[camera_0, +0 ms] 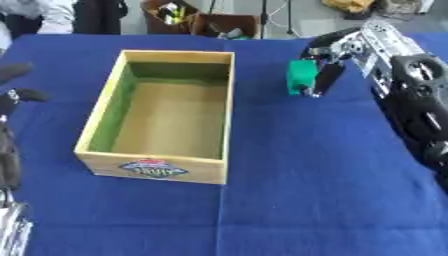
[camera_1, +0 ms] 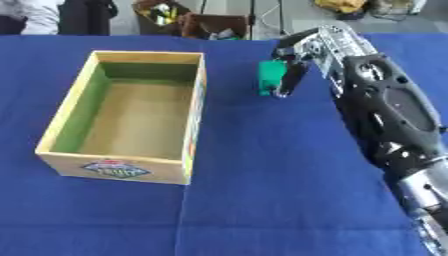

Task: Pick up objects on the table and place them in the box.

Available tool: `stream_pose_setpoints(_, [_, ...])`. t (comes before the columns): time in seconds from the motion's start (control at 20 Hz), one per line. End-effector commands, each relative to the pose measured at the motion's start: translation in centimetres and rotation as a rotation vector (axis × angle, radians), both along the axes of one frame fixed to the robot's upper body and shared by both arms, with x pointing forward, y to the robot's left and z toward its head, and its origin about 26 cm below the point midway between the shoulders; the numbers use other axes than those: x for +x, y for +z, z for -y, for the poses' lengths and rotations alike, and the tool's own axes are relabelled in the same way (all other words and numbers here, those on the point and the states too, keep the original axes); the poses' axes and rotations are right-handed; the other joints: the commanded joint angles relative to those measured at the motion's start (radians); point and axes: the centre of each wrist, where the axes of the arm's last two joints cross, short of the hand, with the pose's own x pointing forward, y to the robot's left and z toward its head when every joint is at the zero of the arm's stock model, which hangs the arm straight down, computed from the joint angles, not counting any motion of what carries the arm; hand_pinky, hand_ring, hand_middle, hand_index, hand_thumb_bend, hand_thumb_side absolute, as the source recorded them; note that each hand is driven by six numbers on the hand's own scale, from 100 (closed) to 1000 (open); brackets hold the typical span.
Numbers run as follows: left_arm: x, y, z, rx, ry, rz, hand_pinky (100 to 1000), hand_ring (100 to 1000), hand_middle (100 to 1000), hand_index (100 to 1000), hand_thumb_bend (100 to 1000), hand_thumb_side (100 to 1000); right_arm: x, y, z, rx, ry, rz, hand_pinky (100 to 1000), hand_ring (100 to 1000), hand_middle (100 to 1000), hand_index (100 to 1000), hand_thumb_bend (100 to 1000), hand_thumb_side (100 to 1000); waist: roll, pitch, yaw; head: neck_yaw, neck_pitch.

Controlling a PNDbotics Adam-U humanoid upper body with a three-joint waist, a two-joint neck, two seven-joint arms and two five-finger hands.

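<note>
Left eye view shows a blue cloth covering the table, with a wooden box standing on its left half. Box is open-topped, holds nothing, has a green inner wall on the left and far sides, and carries a printed label on its near face. Its long axis runs near to far. Beyond the far table edge stand cardboard boxes holding assorted items on the floor. Nothing lies on the cloth between the box and the right hand.

Right arm enters from the near right and stretches toward the far centre. Right hand points leftward and down, its fingers curled around a green block, pinching it from the right side. Block sits to the right of the box's far right corner, apart from the box, its long axis roughly upright. Whether the block touches the cloth cannot be determined.

Left hand shows at the left edge of the left eye view, dark fingers raised and spread.
</note>
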Motion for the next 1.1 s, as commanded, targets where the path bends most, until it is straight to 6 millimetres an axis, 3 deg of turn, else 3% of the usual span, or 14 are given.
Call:
stream_pose_setpoints(0.05, [-0.3, 0.6, 0.2, 0.005, -0.011, 0.021, 509, 714, 886, 767, 100, 974, -0.5, 2.4, -0.4, 0.012, 0.015, 0.084, 791, 790, 514, 487, 100, 409, -0.001, -0.032, 0.0, -0.002, -0.002])
stream_pose_setpoints(0.15, [-0.3, 0.5, 0.2, 0.005, -0.01, 0.02, 509, 714, 885, 768, 100, 973, -0.8, 3.0, -0.7, 0.026, 0.03, 0.127, 782, 780, 504, 436, 100, 420, -0.001, -0.037, 0.0, 0.0, 0.001])
stream_pose_setpoints(0.6, [-0.3, 0.4, 0.2, 0.003, -0.008, 0.014, 511, 714, 883, 768, 100, 971, -3.2, 6.6, -2.7, 0.177, 0.139, 0.339, 763, 757, 452, 388, 100, 420, -0.002, -0.058, -0.005, 0.008, 0.012])
stream_pose_setpoints(1.1, [-0.3, 0.4, 0.2, 0.001, -0.011, 0.011, 512, 714, 881, 768, 100, 969, -6.4, 8.5, -7.6, 0.228, 0.306, 0.412, 752, 749, 429, 382, 100, 393, -0.003, -0.079, -0.005, 0.006, 0.018])
